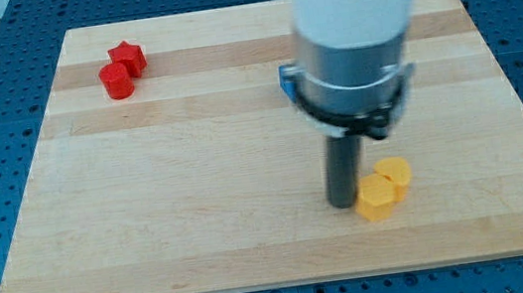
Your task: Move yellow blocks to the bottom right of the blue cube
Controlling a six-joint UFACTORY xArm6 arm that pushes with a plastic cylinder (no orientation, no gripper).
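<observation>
Two yellow blocks lie together at the board's lower right: a yellow hexagonal block (377, 198) in front and a second yellow block (396, 171) just above and to its right, touching it. The blue cube (287, 80) shows only as a small blue corner behind the arm's grey and white body, above the yellow blocks. My tip (342, 203) rests on the board right at the left side of the front yellow block, touching or nearly touching it.
A red star block (129, 57) and a red round block (117, 82) sit together at the board's top left. The wooden board (197, 194) lies on a blue perforated table. The arm's wide body hides the board's upper middle.
</observation>
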